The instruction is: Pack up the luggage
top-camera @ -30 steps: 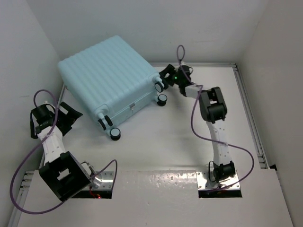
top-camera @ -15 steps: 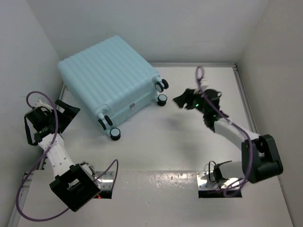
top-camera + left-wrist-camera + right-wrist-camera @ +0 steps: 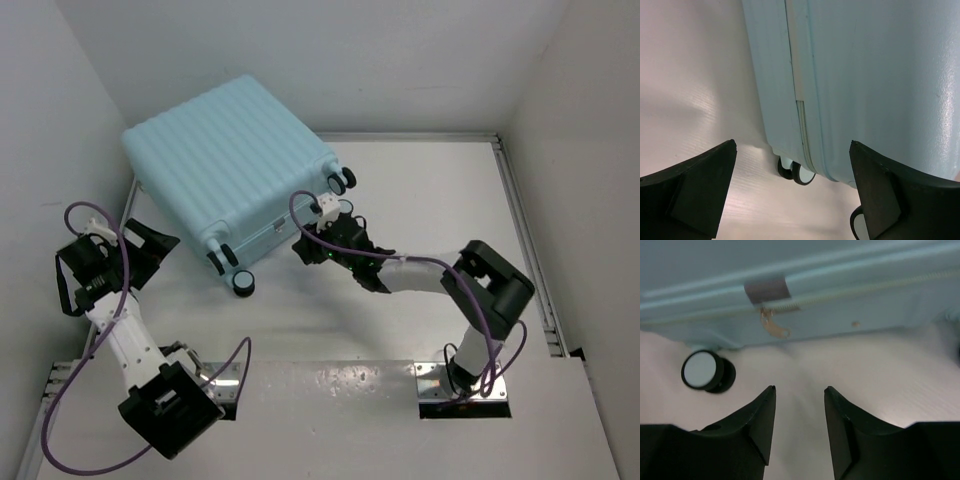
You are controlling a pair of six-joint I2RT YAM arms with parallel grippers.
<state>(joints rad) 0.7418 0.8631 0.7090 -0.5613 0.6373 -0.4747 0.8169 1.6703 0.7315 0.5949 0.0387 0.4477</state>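
Observation:
The luggage (image 3: 230, 160) is a large pale-blue ribbed suitcase lying shut at the back left of the table. Its zip seam faces the arms. My right gripper (image 3: 304, 245) is above the table just in front of that side, between two wheels. In the right wrist view the right gripper (image 3: 799, 389) is open with a narrow gap and nothing in it. It points at the gold zipper pull (image 3: 773, 327) and is apart from it. My left gripper (image 3: 157, 250) stands wide open left of the suitcase. The left wrist view shows the left gripper (image 3: 792, 145) empty, facing the luggage's (image 3: 865, 75) corner.
Black-and-white wheels (image 3: 243, 283) stick out from the suitcase's near side, and one wheel (image 3: 706, 371) lies left of my right fingers. White walls close in on the left, back and right. A metal rail (image 3: 525, 220) runs along the table's right edge.
My right arm has swung from the suitcase's far right wheels round to its near zip side, and its jaws have narrowed. The left arm has shifted only slightly.

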